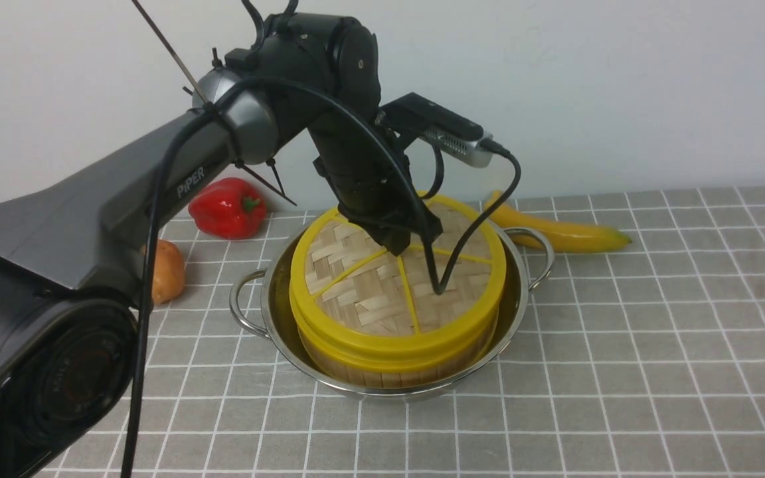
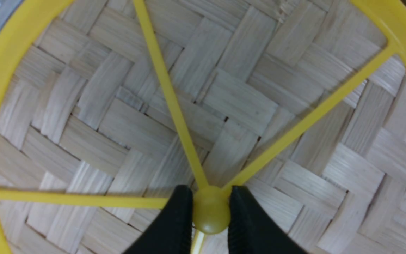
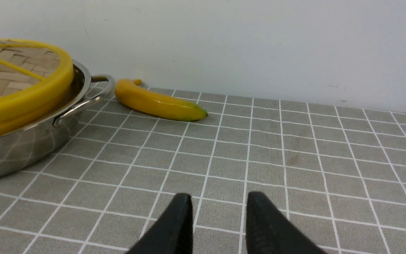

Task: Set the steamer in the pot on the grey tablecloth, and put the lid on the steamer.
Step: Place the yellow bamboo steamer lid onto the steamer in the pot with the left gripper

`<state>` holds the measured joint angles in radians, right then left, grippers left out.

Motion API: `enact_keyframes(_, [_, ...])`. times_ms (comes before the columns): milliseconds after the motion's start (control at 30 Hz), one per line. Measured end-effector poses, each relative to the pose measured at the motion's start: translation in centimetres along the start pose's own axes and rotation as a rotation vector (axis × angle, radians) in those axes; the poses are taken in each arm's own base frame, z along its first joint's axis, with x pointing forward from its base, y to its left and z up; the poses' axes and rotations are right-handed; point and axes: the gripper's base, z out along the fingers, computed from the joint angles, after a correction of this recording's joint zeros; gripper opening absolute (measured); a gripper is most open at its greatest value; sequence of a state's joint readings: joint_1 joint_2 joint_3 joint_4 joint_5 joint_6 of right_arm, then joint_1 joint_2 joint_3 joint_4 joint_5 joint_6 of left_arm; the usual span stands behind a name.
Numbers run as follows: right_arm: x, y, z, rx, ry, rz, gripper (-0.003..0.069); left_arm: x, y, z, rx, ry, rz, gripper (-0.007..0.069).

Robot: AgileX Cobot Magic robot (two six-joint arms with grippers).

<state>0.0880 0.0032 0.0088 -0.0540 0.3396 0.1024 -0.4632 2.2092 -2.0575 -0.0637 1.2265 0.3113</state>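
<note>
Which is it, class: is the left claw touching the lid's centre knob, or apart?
Touching. The left wrist view shows the left claw pinching the knob of the lid, a black finger pressed against each side.

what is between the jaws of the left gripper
The lid's yellow centre hub: the left gripper's jaws are closed on it from both sides. The left wrist view shows this; in the front view the gripper itself hides it.

You have wide open cloth (image 1: pixel 655 318) right of the pot (image 1: pixel 278 292) and in front of it, but a banana (image 1: pixel 568 234) lies just behind its right handle, a pepper (image 1: pixel 226 209) and a potato (image 1: pixel 169 272) sit to its left, and the left arm (image 1: pixel 123 199) leans over the lid (image 1: pixel 362 292).
</note>
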Motion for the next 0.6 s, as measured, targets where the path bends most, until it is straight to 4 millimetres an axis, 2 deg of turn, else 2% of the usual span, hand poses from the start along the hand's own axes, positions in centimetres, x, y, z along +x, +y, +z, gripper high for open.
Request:
enact_keyframes(533, [0.0, 0.0, 0.0, 0.0, 0.0, 0.0, 0.0242, 0.0, 0.0, -0.08, 0.0, -0.002, -0.051, 0.0123])
enact_keyframes(600, [0.0, 0.0, 0.0, 0.0, 0.0, 0.0, 0.0242, -0.02, -0.03, -0.57, -0.003, -0.011, -0.067, 0.0123])
